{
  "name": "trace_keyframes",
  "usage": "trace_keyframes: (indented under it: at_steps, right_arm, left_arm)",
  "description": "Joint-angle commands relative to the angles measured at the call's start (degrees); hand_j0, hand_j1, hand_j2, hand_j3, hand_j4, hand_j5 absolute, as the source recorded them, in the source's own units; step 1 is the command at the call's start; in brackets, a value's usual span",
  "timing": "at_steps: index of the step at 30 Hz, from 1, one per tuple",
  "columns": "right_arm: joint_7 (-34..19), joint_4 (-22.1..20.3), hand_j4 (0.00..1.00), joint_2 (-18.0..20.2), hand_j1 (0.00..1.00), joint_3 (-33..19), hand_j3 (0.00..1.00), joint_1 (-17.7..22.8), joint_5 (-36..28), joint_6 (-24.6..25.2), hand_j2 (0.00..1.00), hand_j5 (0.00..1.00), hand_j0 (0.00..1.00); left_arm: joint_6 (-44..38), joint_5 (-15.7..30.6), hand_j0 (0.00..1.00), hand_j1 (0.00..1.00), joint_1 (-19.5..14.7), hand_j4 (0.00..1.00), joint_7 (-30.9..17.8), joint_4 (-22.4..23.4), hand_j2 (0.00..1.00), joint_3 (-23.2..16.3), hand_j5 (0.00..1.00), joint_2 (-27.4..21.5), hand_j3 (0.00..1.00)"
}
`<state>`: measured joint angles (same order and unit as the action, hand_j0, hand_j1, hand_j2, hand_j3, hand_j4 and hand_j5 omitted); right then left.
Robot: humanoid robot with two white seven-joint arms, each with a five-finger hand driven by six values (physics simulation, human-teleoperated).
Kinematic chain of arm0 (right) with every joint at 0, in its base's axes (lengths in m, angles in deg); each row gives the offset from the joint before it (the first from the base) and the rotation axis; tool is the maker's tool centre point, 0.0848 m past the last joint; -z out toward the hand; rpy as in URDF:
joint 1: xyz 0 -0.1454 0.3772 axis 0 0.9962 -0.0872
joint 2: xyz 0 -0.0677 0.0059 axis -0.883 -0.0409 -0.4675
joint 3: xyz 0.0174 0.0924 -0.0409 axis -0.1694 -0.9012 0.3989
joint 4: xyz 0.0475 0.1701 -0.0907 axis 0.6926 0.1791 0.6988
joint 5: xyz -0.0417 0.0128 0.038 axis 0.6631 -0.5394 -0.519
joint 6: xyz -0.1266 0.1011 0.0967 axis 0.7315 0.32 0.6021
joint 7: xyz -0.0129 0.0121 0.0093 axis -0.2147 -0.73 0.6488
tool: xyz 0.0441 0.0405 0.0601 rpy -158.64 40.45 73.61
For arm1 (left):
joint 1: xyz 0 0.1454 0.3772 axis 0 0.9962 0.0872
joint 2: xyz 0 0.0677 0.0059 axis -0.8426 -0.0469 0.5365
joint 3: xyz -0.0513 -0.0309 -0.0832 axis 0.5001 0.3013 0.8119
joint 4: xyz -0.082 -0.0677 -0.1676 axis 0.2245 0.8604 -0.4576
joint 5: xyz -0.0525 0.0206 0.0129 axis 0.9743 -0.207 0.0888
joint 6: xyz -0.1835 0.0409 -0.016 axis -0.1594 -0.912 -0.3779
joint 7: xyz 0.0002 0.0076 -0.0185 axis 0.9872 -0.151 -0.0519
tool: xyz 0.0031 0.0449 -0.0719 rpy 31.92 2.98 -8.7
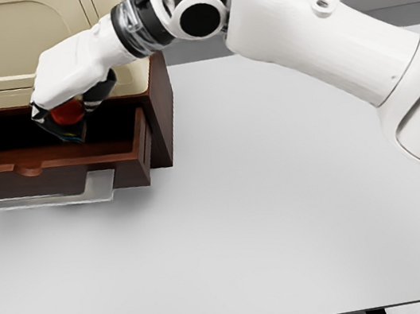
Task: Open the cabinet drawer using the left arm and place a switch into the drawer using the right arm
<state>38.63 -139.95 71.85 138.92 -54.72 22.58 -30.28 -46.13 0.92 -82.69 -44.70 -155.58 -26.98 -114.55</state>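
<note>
The brown wooden cabinet (157, 93) stands at the table's far left, and its drawer (124, 151) is pulled out toward me. My right arm reaches across from the right, with its hand (69, 108) held over the drawer's open cavity. The fingers are curled around a switch (67, 115), a dark box with a red round button on top. The switch hangs just above the drawer's inside, partly hidden by the hand. My left arm does not show.
A cream upper cabinet body (5, 38) sits above the drawer. A grey plate (94, 188) lies under the drawer front. The white table (285, 217) stretches to the right and front.
</note>
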Motion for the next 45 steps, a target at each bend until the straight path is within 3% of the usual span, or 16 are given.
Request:
trace_keyframes:
  at_steps: [1, 15, 17, 18, 20, 22, 23, 24, 26, 28, 31, 33, 39, 45]
  right_arm:
    - [0.0, 2.1, 1.0, -0.8, 1.0, -0.8, 1.0, 0.1, 2.1, 0.2, 1.0, 1.0, 1.0]
    - [0.0, 2.1, 1.0, -2.3, 1.0, -1.6, 1.0, 0.2, 2.6, 0.2, 1.0, 1.0, 1.0]
    - [0.0, 0.5, 1.0, -2.1, 1.0, -1.6, 1.0, 0.2, 2.4, 0.2, 1.0, 1.0, 1.0]
    - [0.0, -3.5, 1.0, -1.6, 1.0, -1.3, 1.0, 0.4, 2.2, 0.2, 1.0, 1.0, 1.0]
    - [0.0, -18.0, 1.0, 5.7, 1.0, -0.9, 1.0, 1.5, 2.1, 0.2, 1.0, 1.0, 1.0]
    - [0.0, -35.6, 1.0, 19.1, 1.0, -2.8, 1.0, 3.6, 1.9, 0.2, 1.0, 1.0, 1.0]
    - [0.0, -39.9, 1.0, 26.5, 1.0, -6.9, 1.0, 6.3, 1.8, 0.2, 1.0, 1.0, 1.0]
    - [0.0, -40.1, 1.0, 31.8, 1.0, -11.5, 1.0, 8.5, 1.4, 0.2, 1.0, 1.0, 1.0]
    - [0.0, -40.0, 1.0, 45.1, 1.0, -24.6, 1.0, 17.1, -3.6, 0.2, 1.0, 1.0, 1.0]
    - [0.0, -39.9, 1.0, 53.9, 1.0, -36.2, 1.0, 30.2, -6.2, 0.2, 1.0, 1.0, 1.0]
    - [0.0, -38.5, 1.0, 59.0, 1.0, -43.6, 1.0, 45.9, -6.2, 0.2, 1.0, 1.0, 1.0]
    - [0.0, -37.8, 1.0, 59.5, 1.0, -43.6, 1.0, 50.1, -5.9, 0.2, 1.0, 1.0, 1.0]
    - [0.0, -37.7, 1.0, 61.3, 1.0, -43.1, 1.0, 51.6, -5.7, 0.2, 1.0, 1.0, 1.0]
    - [0.0, -37.7, 1.0, 61.6, 1.0, -42.1, 1.0, 51.6, -5.5, 0.2, 1.0, 1.0, 1.0]
  left_arm:
    - [-0.2, 0.5, 1.0, 1.0, 0.0, 1.0, 0.0, 0.0, 1.0, 0.0, 1.0, 0.1, 1.0]
    - [-0.2, 0.1, 1.0, 1.0, 0.2, 1.0, 0.0, -0.1, 1.0, -0.1, 1.0, 0.1, 1.0]
    - [-0.2, 0.1, 1.0, 1.0, 0.2, 1.0, 0.0, -0.6, 1.0, 0.0, 1.0, 0.1, 1.0]
    - [-0.2, 0.2, 1.0, 1.0, 0.2, 1.0, 0.0, -0.7, 1.0, 0.1, 1.0, 0.1, 1.0]
    - [-0.2, 0.2, 1.0, 1.0, 0.0, 1.0, 0.0, -2.1, 1.0, 0.3, 1.0, 0.1, 1.0]
    - [-0.2, 0.2, 1.0, 1.0, -0.3, 1.0, 0.0, -3.8, 1.0, 0.4, 1.0, 1.0, 1.0]
    - [-0.2, 0.2, 1.0, 1.0, -0.6, 1.0, 0.0, -5.4, 1.0, 0.6, 1.0, 1.1, 1.0]
    - [-0.2, 0.3, 1.0, 1.0, -1.0, 1.0, 0.0, -5.6, 1.0, 0.6, 1.0, 1.7, 1.0]
    - [-0.2, 0.3, 1.0, 1.0, -1.4, 1.0, 0.0, -5.6, 1.0, 0.6, 1.0, 3.2, 1.0]
    - [-0.2, 0.3, 1.0, 1.0, -1.7, 1.0, 0.0, -5.7, 1.0, 0.6, 1.0, 5.1, 1.0]
    - [-0.2, 0.3, 1.0, 1.0, -1.6, 1.0, 0.0, -5.7, 1.0, 0.5, 1.0, 6.6, 1.0]
    - [-0.2, 0.2, 1.0, 1.0, -1.6, 1.0, 0.0, -5.7, 1.0, 0.5, 1.0, 8.6, 1.0]
    - [-0.2, -1.4, 1.0, 1.0, -1.0, 1.0, 0.0, -5.7, 1.0, 0.1, 1.0, 14.6, 1.0]
    - [-0.2, -1.8, 1.0, 1.0, -1.0, 1.0, 0.0, -5.7, 1.0, 0.1, 1.0, 15.1, 1.0]
